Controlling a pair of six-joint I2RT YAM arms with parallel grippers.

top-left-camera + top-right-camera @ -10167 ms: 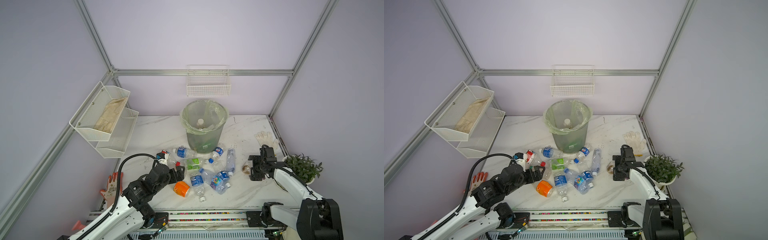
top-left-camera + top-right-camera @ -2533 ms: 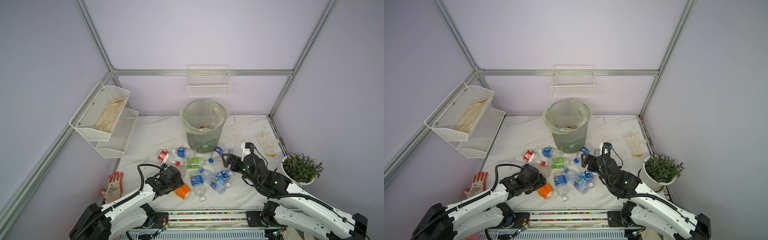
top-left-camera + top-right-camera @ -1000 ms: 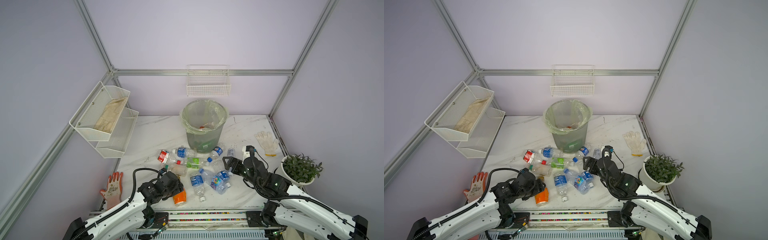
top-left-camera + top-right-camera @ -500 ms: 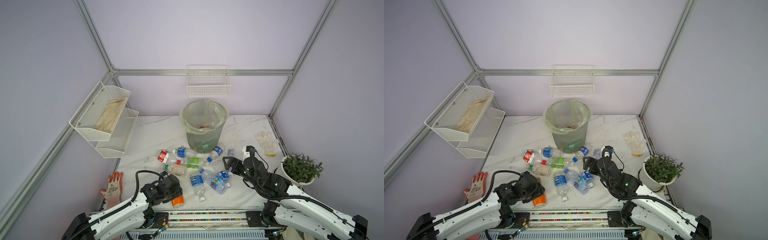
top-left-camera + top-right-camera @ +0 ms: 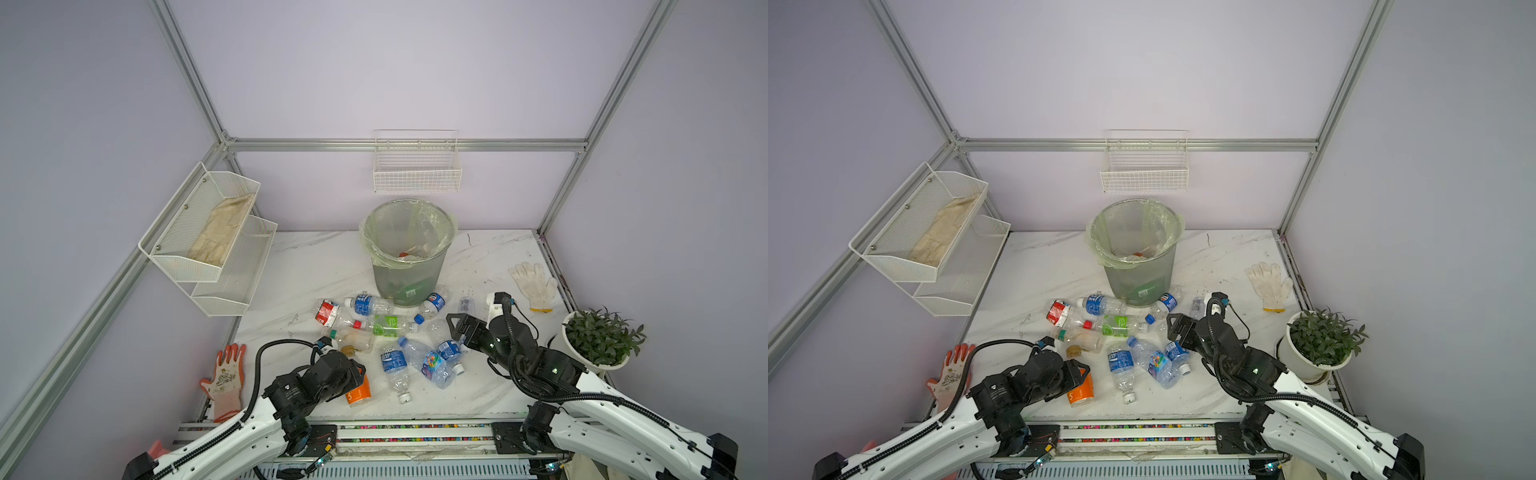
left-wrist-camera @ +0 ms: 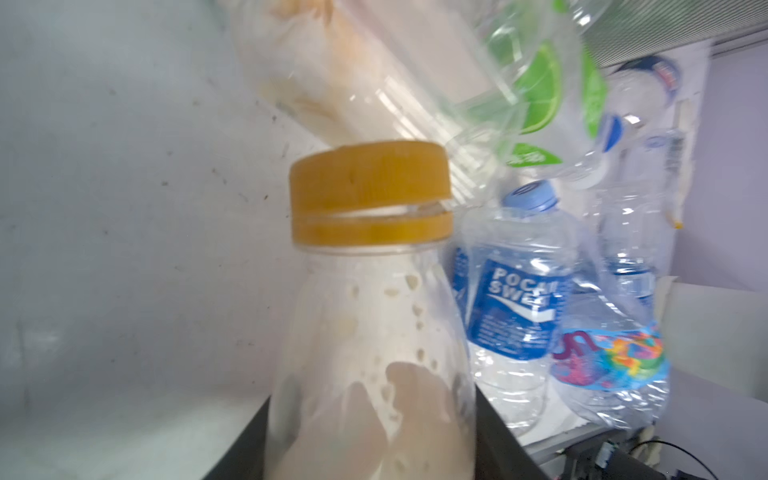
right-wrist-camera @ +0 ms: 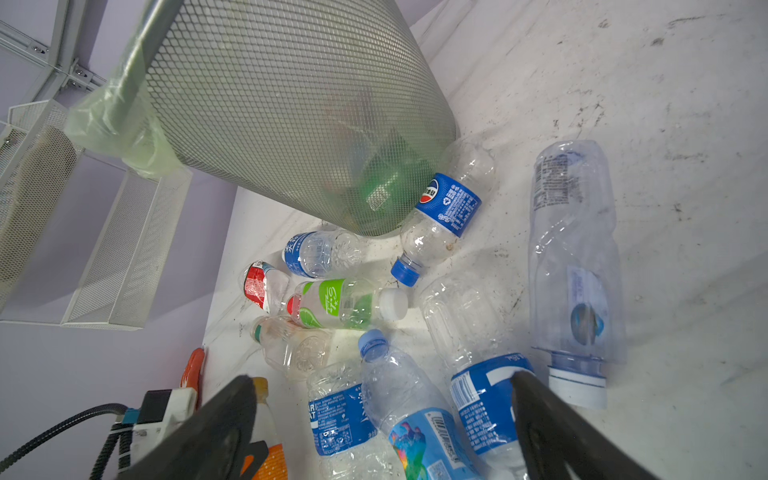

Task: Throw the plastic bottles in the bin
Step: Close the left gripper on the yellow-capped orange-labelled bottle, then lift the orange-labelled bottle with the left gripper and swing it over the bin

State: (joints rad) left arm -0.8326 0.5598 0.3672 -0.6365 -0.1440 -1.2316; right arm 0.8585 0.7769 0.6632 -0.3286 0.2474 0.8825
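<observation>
My left gripper (image 5: pixel 358 372) clamps orange-capped bottle (image 6: pixel 370 332), milky residue inside; right gripper (image 7: pixel 382 380) gapes wide, empty. Scuffed white marble tabletop (image 5: pixel 307 270), lilac walls (image 5: pixel 415 83).

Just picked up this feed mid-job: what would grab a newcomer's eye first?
The litter of plastic bottles lying on the white table in front of the green-lined mesh bin at back centre. Near the front edge, the left gripper is closed on an orange-labelled bottle, while the right gripper hangs open over the right of the pile.
</observation>
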